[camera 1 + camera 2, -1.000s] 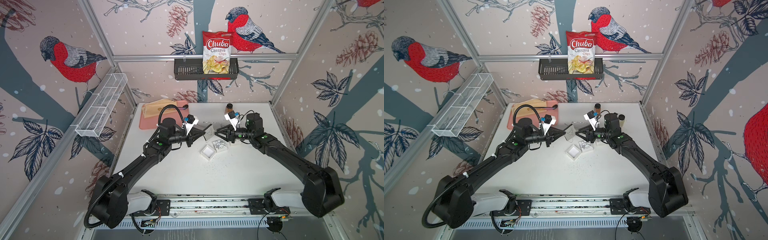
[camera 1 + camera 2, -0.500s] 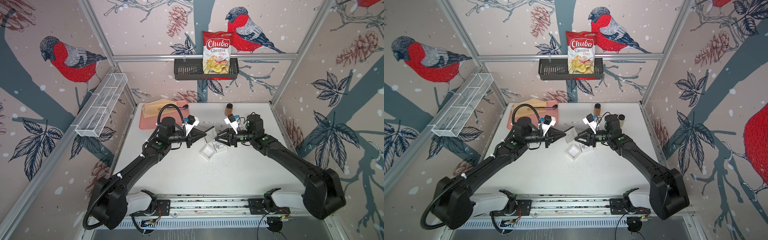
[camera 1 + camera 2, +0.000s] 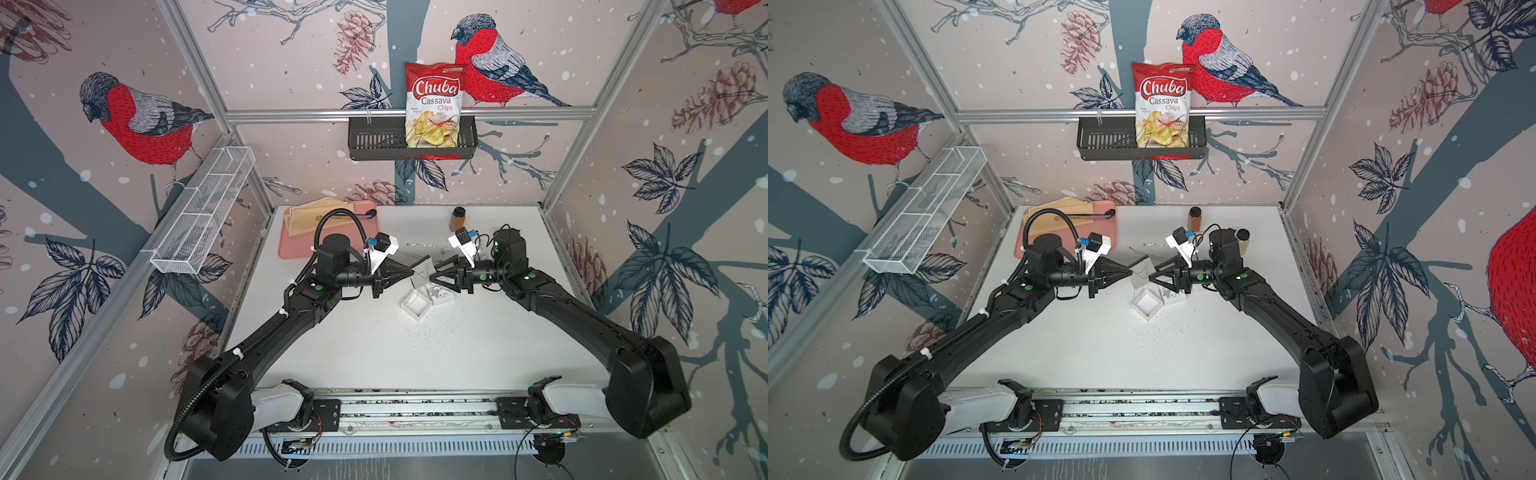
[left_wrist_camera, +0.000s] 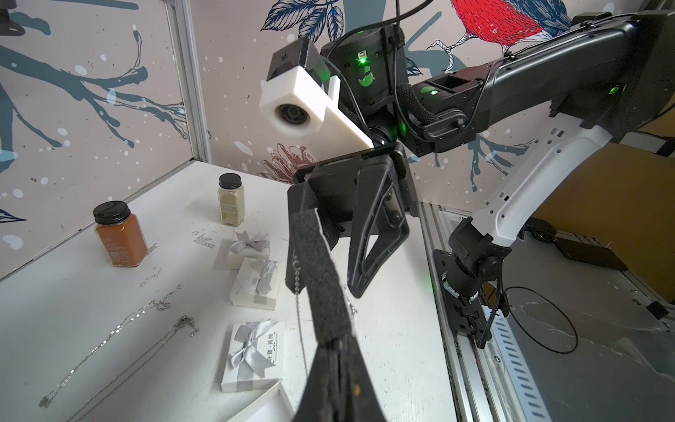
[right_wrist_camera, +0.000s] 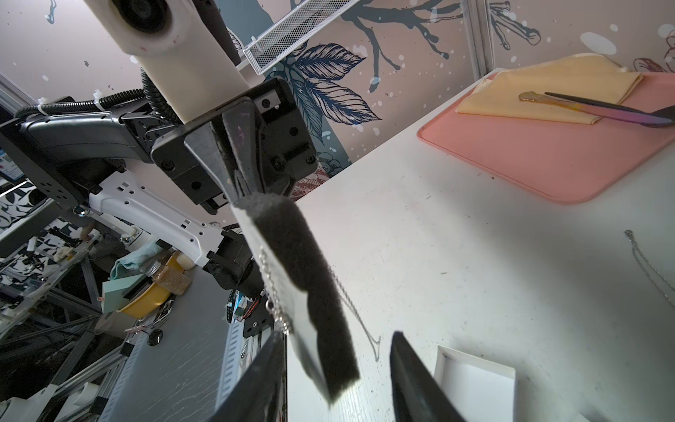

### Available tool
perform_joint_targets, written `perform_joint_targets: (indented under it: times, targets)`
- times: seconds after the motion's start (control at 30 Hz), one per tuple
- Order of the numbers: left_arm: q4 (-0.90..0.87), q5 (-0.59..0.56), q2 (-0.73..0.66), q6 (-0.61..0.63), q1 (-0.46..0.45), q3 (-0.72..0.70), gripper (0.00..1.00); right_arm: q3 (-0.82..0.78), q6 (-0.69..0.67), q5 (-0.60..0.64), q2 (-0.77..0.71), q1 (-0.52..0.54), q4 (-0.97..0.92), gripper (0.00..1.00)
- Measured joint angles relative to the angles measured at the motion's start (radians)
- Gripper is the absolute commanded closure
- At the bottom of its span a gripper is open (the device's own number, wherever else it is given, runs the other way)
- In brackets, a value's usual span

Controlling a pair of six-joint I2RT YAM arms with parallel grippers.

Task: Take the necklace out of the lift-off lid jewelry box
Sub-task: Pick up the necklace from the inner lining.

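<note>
The white jewelry box [image 3: 417, 306] [image 3: 1148, 305] lies open on the table, with its ribboned lid [image 3: 440, 293] [image 4: 254, 356] beside it. Above it my left gripper [image 3: 412, 272] [image 4: 334, 341] is shut on the end of a black foam insert [image 4: 317, 277] [image 5: 303, 277]. The silver necklace [image 4: 300, 321] [image 5: 272, 288] is wound on this insert and hangs off it. My right gripper [image 3: 432, 276] [image 5: 336, 365] faces it tip to tip and is open. Its fingers [image 5: 409, 376] stand either side of the insert's free end, not touching it.
Two more ribboned gift boxes [image 4: 255, 283] and loose chains [image 4: 109, 336] lie on the table. Two spice jars [image 4: 118, 234] [image 4: 231, 199] stand toward the back. A pink tray [image 3: 328, 232] with a yellow cloth sits back left. An open box corner [image 5: 475, 387] lies under the right gripper.
My right gripper has closed in on the held insert and its jaws have opened wider. The left gripper has kept its hold and barely moved.
</note>
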Motion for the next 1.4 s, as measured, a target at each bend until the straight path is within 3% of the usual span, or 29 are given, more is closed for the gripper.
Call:
perform_joint_targets:
  times: [0.1, 0.23, 0.37, 0.4, 0.43, 0.5, 0.6, 0.77, 0.9, 1.07, 1.4]
  targets:
    - [0.000, 0.004, 0.000, 0.000, 0.000, 0.000, 1.00, 0.000, 0.000, -0.024, 0.001, -0.001, 0.004, 0.65]
    - [0.000, 0.006, 0.001, 0.000, 0.000, 0.000, 1.00, 0.000, 0.000, -0.063, -0.003, 0.001, 0.007, 0.86]
    - [0.000, 0.006, 0.005, 0.000, 0.000, 0.000, 1.00, -0.002, 0.000, -0.082, -0.021, 0.000, 0.007, 0.95]
    - [0.000, 0.005, 0.005, 0.000, 0.000, 0.000, 0.96, -0.002, 0.000, -0.081, -0.023, 0.000, 0.007, 0.96]
    - [0.000, 0.003, 0.006, 0.000, 0.000, 0.000, 0.77, -0.003, 0.000, -0.080, -0.024, 0.000, 0.007, 0.98]
    - [0.001, -0.012, 0.007, 0.000, 0.000, 0.000, 0.63, -0.004, 0.000, -0.072, -0.027, 0.000, 0.008, 1.00]
    - [0.000, -0.080, 0.005, -0.020, 0.000, 0.000, 0.63, -0.006, 0.016, -0.018, -0.039, -0.005, 0.013, 1.00]
    - [0.018, -0.311, -0.089, -0.024, -0.024, -0.050, 0.57, 0.006, 0.102, 0.092, -0.032, -0.042, 0.039, 1.00]
    - [0.029, -0.500, -0.144, 0.023, -0.105, -0.083, 0.57, 0.027, 0.164, 0.149, -0.013, -0.039, 0.038, 1.00]
    - [0.032, -0.702, -0.108, 0.132, -0.267, -0.056, 0.63, 0.045, 0.194, 0.188, 0.004, -0.029, 0.037, 1.00]
    - [0.029, -0.859, 0.018, 0.249, -0.342, 0.023, 0.66, 0.043, 0.211, 0.206, 0.003, 0.008, 0.034, 1.00]
